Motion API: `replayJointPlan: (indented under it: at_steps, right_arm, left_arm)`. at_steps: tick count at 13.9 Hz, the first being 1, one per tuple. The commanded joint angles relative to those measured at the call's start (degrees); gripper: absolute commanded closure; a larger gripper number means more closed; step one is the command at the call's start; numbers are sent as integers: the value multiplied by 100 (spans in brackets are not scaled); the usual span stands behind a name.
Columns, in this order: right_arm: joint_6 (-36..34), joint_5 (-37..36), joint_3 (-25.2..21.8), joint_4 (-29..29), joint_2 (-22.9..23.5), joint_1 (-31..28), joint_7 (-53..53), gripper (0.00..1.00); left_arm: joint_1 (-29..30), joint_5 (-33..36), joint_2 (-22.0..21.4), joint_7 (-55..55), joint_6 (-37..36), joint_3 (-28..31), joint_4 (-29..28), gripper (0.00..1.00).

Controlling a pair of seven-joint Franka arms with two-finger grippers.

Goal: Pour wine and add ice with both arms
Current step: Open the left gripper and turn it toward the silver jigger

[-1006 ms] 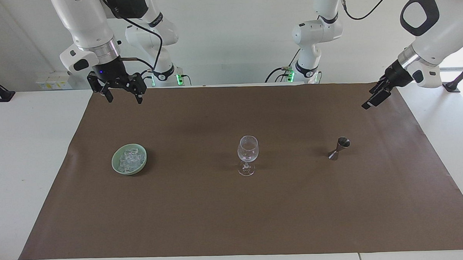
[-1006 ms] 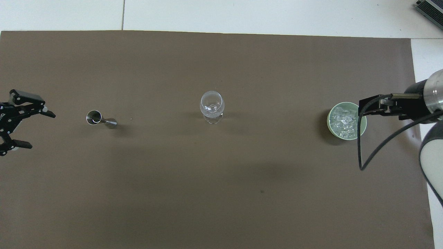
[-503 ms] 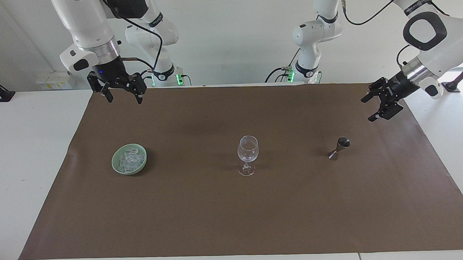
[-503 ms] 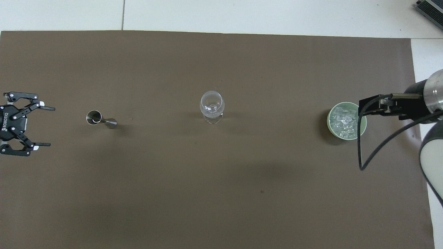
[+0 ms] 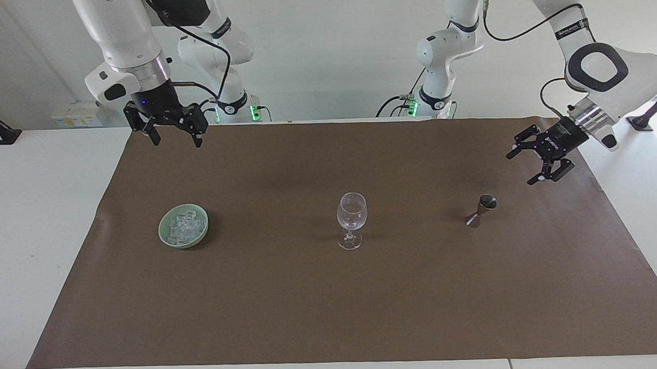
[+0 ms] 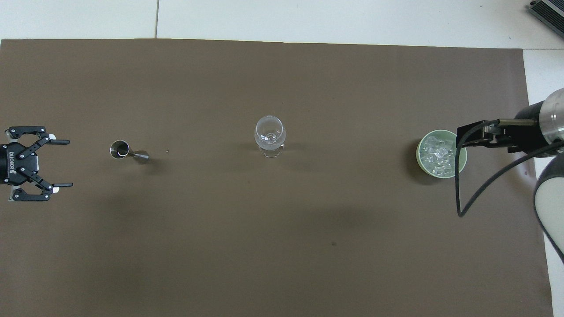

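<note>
A white counter (image 5: 40, 227) carries a wide brown mat (image 5: 332, 304), with a plain white wall at the robots' end. The left tool (image 5: 529, 166) hangs spread wide and empty over the mat's left-arm end, beside a small metal jigger (image 5: 481, 210). The right tool (image 5: 175, 139), also wide open and empty, hangs over the mat's right-arm end. Mid-mat stands a clear wine glass (image 5: 351, 219). The ice (image 5: 185, 226), a heap of glassy little cubes, fills a pale green bowl (image 5: 166, 236) toward the right arm's end.
</note>
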Motion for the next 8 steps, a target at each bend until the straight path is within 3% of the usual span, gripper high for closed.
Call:
replayJointPlan:
  at_steps: [1, 4, 8]
  right_arm:
    - [-46, 17, 16, 20, -21, -23, -58, 0]
    - [-46, 17, 16, 20, -13, -23, -58, 0]
    - [-46, 17, 16, 20, -21, -23, -58, 0]
  left_arm:
    - [115, -614, -285, -87, 462, -51, -651, 0]
    - [195, -1466, -364, -78, 1033, -51, -1205, 0]
    - [177, -2196, -285, 44, 1184, -51, -1469, 0]
